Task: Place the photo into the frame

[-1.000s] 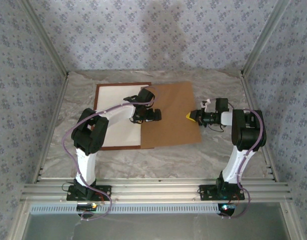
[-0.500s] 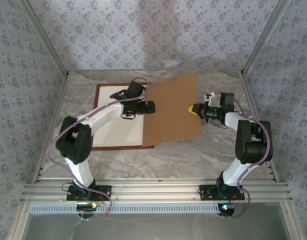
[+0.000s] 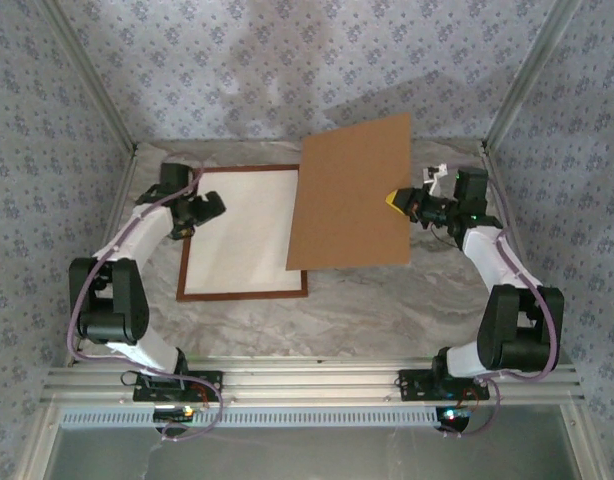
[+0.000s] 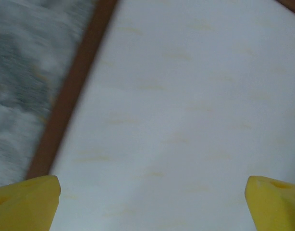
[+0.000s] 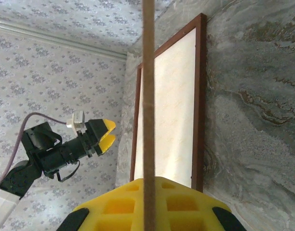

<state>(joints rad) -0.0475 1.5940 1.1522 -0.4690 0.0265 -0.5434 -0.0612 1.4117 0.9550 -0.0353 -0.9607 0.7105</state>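
Note:
The reddish-brown frame (image 3: 242, 296) lies flat on the table with a cream sheet (image 3: 242, 230) inside it. The blue-teal photo is hidden or out of view. My right gripper (image 3: 397, 200) is shut on the right edge of the plain brown backing board (image 3: 352, 195), holding it tilted up over the frame's right side. In the right wrist view the board (image 5: 148, 96) is edge-on between the yellow fingers (image 5: 114, 207). My left gripper (image 3: 215, 205) hovers open over the frame's left part. Its view has the fingertips (image 4: 27, 202) wide apart above the cream sheet, beside the moulding (image 4: 70, 96).
Grey marbled cloth (image 3: 407, 300) covers the table. Patterned walls and aluminium rails (image 3: 107, 110) close in the left, back and right sides. The left arm's elbow (image 3: 107, 300) sits near the left rail.
The right gripper has lifted the backing board up and to the right, off the frame. The left arm has moved away from the board and swung left to the frame's left side.

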